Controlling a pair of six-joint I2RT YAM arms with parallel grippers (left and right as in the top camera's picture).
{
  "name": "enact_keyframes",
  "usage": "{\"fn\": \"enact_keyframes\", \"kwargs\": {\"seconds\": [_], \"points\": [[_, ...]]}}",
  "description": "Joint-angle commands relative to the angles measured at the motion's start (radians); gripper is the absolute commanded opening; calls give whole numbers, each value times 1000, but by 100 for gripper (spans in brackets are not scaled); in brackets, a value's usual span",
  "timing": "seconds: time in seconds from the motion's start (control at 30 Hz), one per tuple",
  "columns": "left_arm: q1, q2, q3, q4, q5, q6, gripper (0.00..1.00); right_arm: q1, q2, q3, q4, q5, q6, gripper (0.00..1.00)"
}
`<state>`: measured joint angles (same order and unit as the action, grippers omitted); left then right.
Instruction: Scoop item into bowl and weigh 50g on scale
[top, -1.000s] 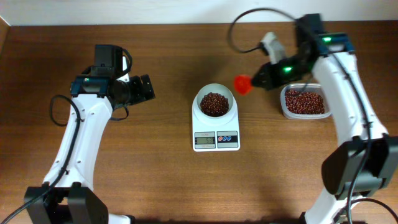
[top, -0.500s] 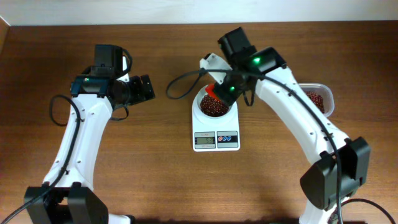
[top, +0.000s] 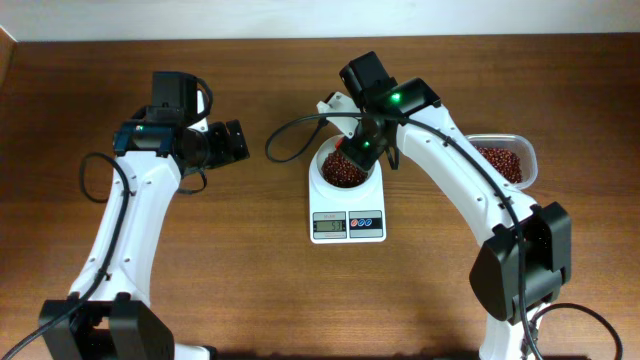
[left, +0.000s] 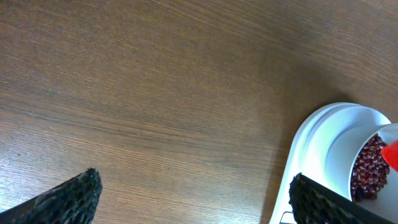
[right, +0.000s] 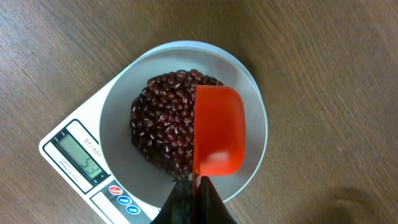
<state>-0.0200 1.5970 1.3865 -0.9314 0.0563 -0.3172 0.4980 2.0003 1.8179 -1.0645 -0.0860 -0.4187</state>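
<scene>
From my station the right hand (right: 194, 188) is clamped on the thin handle of a red scoop (right: 217, 140), its fingers pressed together with the handle between them. The scoop's cup sits over the right half of the bowl (right: 118, 124), above the beans (right: 165, 124). Whether it touches them I cannot tell from the wrist view.

The beans lie as a dark red-brown heap in the middle of the bowl, with bare white wall showing all round them. The bowl stands on the scale (top: 348, 226), centred on its platform, and the scale's display and buttons face the near edge of the surface (top: 250, 280) (the digits are lit but too small for me to read with confidence).

More beans fill a clear plastic tub (top: 528, 160) to the right of the scale, partly hidden behind the right arm and well apart from the bowl.

The left hand (top: 232, 142) hovers over bare wood left of the scale, its fingers (left: 68, 196) spread wide apart and holding nothing. Its wrist camera catches the bowl's left side, with some beans and a bit of the red scoop.
</scene>
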Motion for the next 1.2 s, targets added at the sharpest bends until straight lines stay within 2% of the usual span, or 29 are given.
{"fn": "enact_keyframes", "kwargs": {"seconds": [0.0,0.5,1.17], "points": [[-3,9,5,2,7,4,99,0,15,20,7,13,-1,4],[-3,9,5,2,7,4,99,0,23,-56,5,-33,-16,4],[-3,9,5,2,7,4,99,-5,23,-56,-57,-239,144,4]]}}
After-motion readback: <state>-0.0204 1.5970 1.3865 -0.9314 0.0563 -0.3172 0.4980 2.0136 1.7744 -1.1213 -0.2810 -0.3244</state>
